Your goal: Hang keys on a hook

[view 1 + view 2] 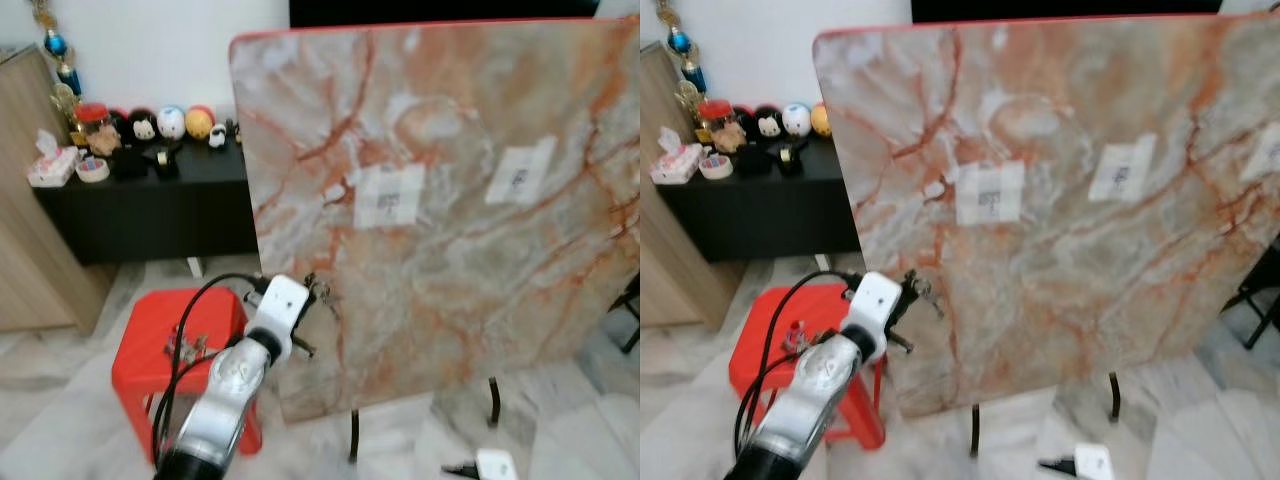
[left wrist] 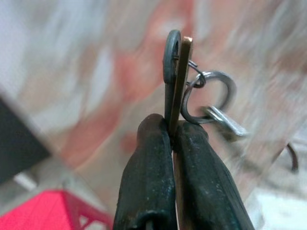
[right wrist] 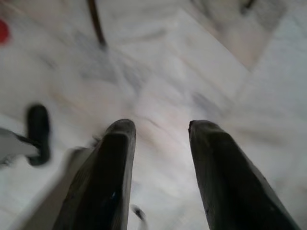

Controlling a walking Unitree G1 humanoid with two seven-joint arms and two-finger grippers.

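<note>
At the far left I see a black sideboard against the wall, with small toy figures along its back edge and a roll of tape near its left end. In front of it, on the marble floor, stands a red plastic stool.

My left gripper is raised over the stool's right edge, close to the lower left part of the big marble-pattern tabletop, which stands tipped up on its side. Its 2 black fingers are pressed together on the keys, holding the flat key blades upright between the tips. A metal key ring hangs from the keys on the side toward the tabletop. I cannot tell if the ring touches the tabletop.

On the tabletop surface are 3 white paper labels, side by side near the middle.

My right gripper hangs low at the right, pointing at the floor, with its fingers apart and nothing between them.
</note>
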